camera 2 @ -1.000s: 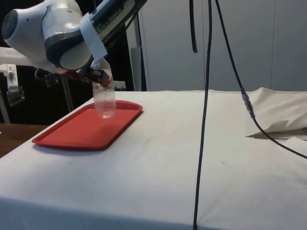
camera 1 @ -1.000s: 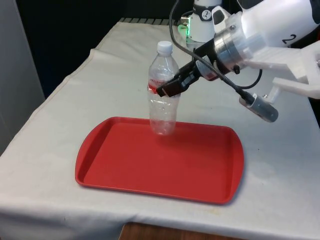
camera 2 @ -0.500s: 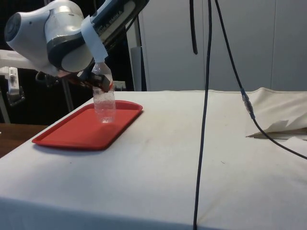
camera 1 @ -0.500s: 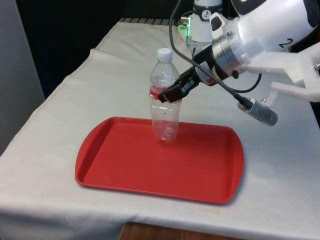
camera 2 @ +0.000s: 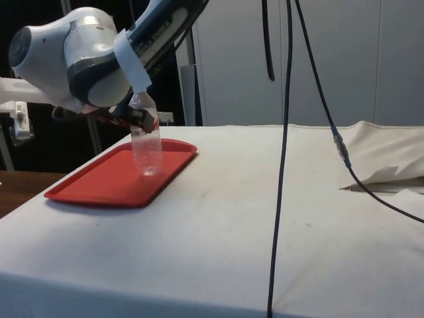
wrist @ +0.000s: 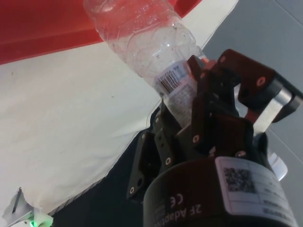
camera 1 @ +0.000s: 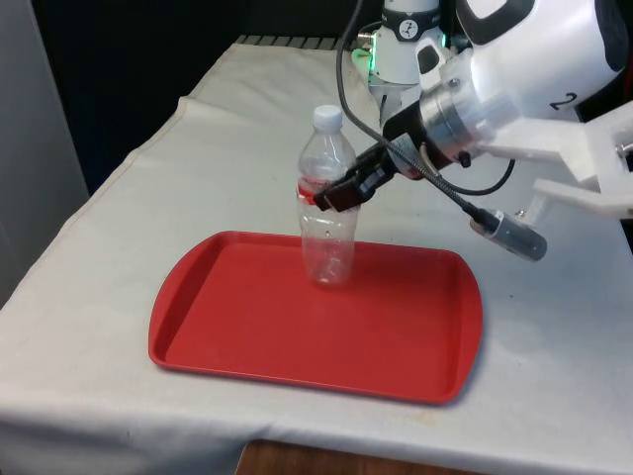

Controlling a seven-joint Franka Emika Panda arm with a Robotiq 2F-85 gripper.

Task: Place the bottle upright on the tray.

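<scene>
**Bottle lower and nearer upright over tray**

Since a second ago the bottle [camera 1: 327, 213] has dropped and its base has swung toward the tray's middle; the lean seen then has mostly gone. Long axis now runs close to vertical, white cap [camera 1: 327, 118] up, base down, with a slight tilt of the cap toward the front view's left. Base sits at or just above the red tray [camera 1: 237, 327], near its far edge; contact cannot be confirmed from either fixed view.

The gripper [camera 1: 334, 194] comes in from the side, fingers clamped on the bottle at its label band, roughly mid-height. The neck and cap rise above the fingers [wrist: 201, 113]; the clear ribbed lower body hangs below them. In the side view the gripper [camera 2: 136, 119] holds the bottle [camera 2: 147, 149] over the tray [camera 2: 99, 185]. The tray lies flat on the white cloth [camera 1: 198, 148] directly beneath the gripper.
</scene>
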